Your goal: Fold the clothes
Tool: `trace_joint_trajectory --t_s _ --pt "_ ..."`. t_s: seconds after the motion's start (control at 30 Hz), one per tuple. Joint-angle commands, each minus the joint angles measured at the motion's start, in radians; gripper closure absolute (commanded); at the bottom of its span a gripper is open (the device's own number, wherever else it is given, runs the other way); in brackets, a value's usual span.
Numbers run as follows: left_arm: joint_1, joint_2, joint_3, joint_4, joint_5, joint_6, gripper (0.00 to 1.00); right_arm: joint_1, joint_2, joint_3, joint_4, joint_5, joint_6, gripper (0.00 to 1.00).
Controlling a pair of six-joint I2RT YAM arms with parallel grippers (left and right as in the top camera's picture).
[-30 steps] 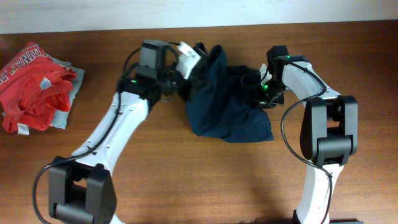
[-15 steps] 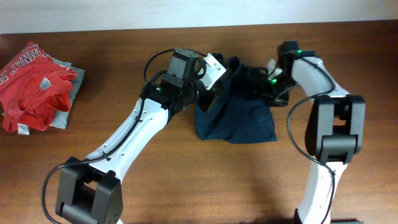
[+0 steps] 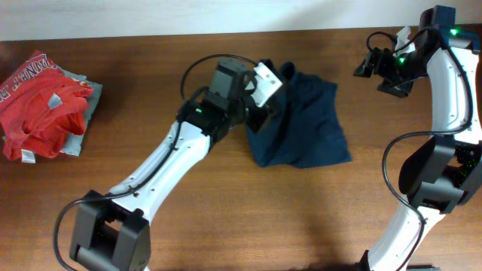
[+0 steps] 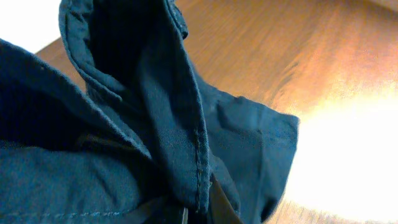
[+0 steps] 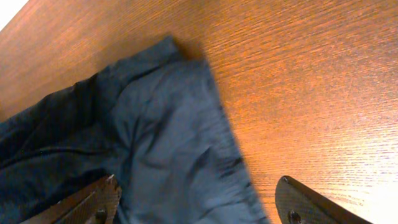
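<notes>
The clothes (image 3: 305, 132), a dark navy garment, lie bunched on the wooden table (image 3: 226, 218) right of centre. My left gripper (image 3: 260, 113) is at their left edge, shut on a seamed fold of the clothes (image 4: 155, 124), which fills the left wrist view around that gripper (image 4: 199, 208). My right gripper (image 3: 367, 66) hangs open at the back right, apart from the garment. In the right wrist view the gripper (image 5: 199, 199) has its fingers (image 5: 93, 202) spread wide, nothing held between them, with the clothes (image 5: 161, 124) lying below.
A red printed garment (image 3: 41, 105) lies on a light grey one (image 3: 84, 113) at the far left. The table's back edge meets a white wall just behind the right arm.
My right gripper has opened, let go of the clothes and moved back and to the right. My left gripper has carried its fold of fabric to the right.
</notes>
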Motion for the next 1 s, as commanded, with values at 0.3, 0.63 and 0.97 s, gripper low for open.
trace_joint_trajectory --t_s 0.3,0.63,0.97 --pt "-0.125 0.003 0.006 0.101 -0.046 0.012 0.91 -0.018 -0.008 0.007 -0.025 -0.024 -0.035 0.22" --pt "-0.121 0.003 0.006 0.099 -0.064 0.013 0.99 -0.016 -0.008 0.006 -0.071 -0.021 -0.080 0.24" --pt "0.056 -0.086 0.007 0.015 -0.123 -0.074 0.99 0.079 0.005 -0.127 -0.046 -0.029 -0.177 0.20"
